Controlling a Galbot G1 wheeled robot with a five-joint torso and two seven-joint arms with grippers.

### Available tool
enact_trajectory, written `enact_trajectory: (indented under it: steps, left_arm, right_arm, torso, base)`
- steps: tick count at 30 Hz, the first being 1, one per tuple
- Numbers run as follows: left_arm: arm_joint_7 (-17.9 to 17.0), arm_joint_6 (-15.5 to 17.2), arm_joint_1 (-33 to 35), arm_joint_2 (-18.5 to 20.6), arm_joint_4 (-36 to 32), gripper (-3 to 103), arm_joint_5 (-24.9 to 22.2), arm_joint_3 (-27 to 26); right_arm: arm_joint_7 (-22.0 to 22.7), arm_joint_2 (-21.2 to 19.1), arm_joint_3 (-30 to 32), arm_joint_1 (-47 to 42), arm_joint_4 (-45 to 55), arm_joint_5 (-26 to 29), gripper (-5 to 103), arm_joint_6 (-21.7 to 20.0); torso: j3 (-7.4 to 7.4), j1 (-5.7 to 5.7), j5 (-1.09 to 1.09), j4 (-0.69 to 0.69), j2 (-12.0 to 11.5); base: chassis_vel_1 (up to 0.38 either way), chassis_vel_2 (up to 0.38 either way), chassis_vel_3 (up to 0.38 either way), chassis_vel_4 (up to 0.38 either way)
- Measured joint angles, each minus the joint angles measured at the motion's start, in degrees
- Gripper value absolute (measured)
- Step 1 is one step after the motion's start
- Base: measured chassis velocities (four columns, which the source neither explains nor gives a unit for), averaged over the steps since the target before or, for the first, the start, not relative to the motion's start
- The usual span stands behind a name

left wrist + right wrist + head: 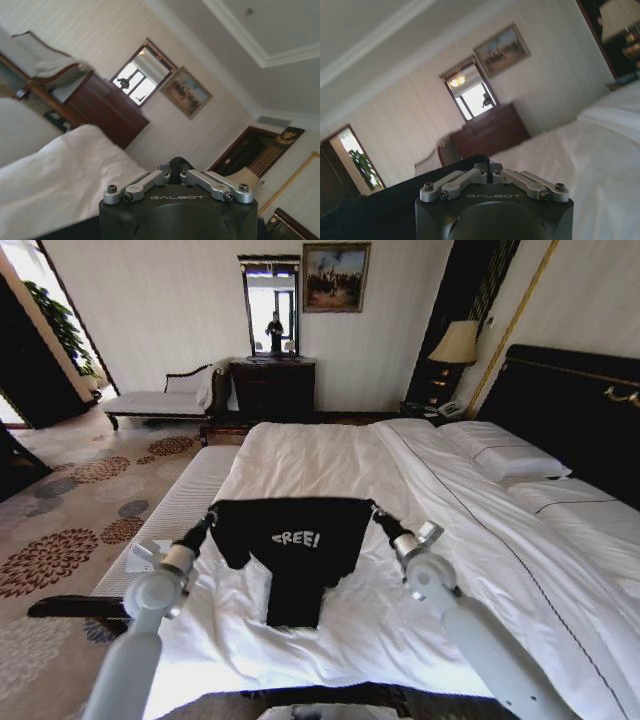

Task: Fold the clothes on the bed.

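Observation:
The clothes are one black T-shirt (300, 540) with pale lettering. It hangs stretched between my two grippers over the near end of the bed (330, 460), its lower part draping onto the white duvet. My left gripper (209, 519) is shut on the shirt's left upper corner, and my right gripper (376, 512) is shut on the right upper corner. The left wrist view shows the left gripper (173, 167) shut, with the white duvet (55, 175) beyond it. In the right wrist view, black fabric (390, 202) spreads beside the shut right gripper (487, 167).
A grey-striped padded bench (175, 510) runs along the bed's left side. A dark dresser (272, 388) with a mirror and a chaise (160, 400) stand at the far wall. White pillows (500, 450), a dark headboard (570, 410) and a lamp (455, 345) are on the right.

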Motion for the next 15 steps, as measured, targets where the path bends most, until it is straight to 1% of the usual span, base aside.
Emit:
enact_trajectory:
  steps: [1,2,3,4,5,6,9,10,12,13,14,15]
  left_arm:
    - [0.00,0.00,0.00,0.00,0.00,2,0.00,0.00]
    - [-0.64,0.00,-1.63,1.58,-0.56,2,-1.05,-0.06]
    - [-1.49,0.00,-4.91,4.36,-1.27,2,-2.91,-0.11]
    - [-1.93,-0.04,-6.91,6.01,-1.64,2,-4.21,-0.12]
    - [-2.33,-0.08,-8.51,7.32,-1.90,2,-5.35,-0.11]
    - [-2.33,-0.08,-8.51,7.32,-1.90,2,-5.35,-0.11]
    - [-3.21,-0.54,-14.79,12.35,-3.89,2,-10.37,-0.75]
    - [-3.21,-0.54,-14.79,12.35,-3.89,2,-10.37,-0.75]
    - [-3.29,-1.09,-17.34,14.84,-5.88,2,-12.89,-1.88]
    - [-3.33,-1.23,-17.65,15.30,-6.27,2,-13.24,-2.12]
    - [-3.47,-1.74,-18.45,16.72,-7.33,2,-14.20,-2.86]
    - [-3.47,-1.74,-18.45,16.72,-7.33,2,-14.20,-2.86]
  right_arm:
    - [0.00,0.00,0.00,0.00,0.00,0.00,0,0.00]
    - [-0.37,-0.84,0.68,0.99,0.88,0.99,0,0.43]
    - [-0.79,-2.50,1.96,3.48,2.91,3.24,0,0.92]
    - [-0.99,-3.55,2.70,5.28,4.23,4.43,0,1.14]
    - [-1.26,-4.40,3.27,6.77,5.27,5.36,0,1.37]
    - [-1.26,-4.40,3.27,6.77,5.27,5.36,0,1.37]
    - [-3.74,-7.82,5.95,11.50,9.80,8.42,0,2.07]
    - [-3.74,-7.82,5.95,11.50,9.80,8.42,0,2.07]
    - [-5.67,-10.70,8.86,12.94,13.24,10.38,0,2.79]
    - [-5.91,-11.17,9.31,13.15,13.74,10.63,0,3.00]
    - [-6.54,-12.49,10.56,13.75,14.97,11.28,0,3.69]
    - [-6.54,-12.49,10.56,13.75,14.97,11.28,0,3.69]
  torso:
    - [0.00,0.00,0.00,0.00,0.00]
    - [0.00,0.00,-0.01,0.00,0.00]
    - [0.01,0.00,0.01,0.00,0.00]
    - [0.00,0.01,0.00,0.00,0.00]
    - [0.01,0.01,-0.02,0.01,0.00]
    - [0.01,0.01,-0.02,0.01,0.00]
    - [0.01,0.02,-0.01,0.02,0.00]
    - [0.01,0.02,-0.01,0.02,0.00]
    - [0.00,0.02,-0.01,-0.01,0.00]
    - [0.00,0.01,-0.01,-0.01,0.00]
    - [0.00,0.01,-0.01,-0.01,0.00]
    - [0.00,0.01,-0.01,-0.01,0.00]
  base:
    - [0.000,0.000,0.000,0.000]
    - [0.000,0.000,0.000,0.000]
    - [0.000,0.000,0.000,0.000]
    - [0.000,0.000,0.000,0.000]
    - [0.000,0.000,0.000,0.000]
    - [0.000,0.000,0.000,0.000]
    - [0.000,0.000,0.000,0.000]
    - [0.000,0.000,0.000,0.000]
    - [0.000,0.000,0.000,0.000]
    - [0.000,0.000,0.000,0.000]
    - [0.000,0.000,0.000,0.000]
    - [0.000,0.000,0.000,0.000]
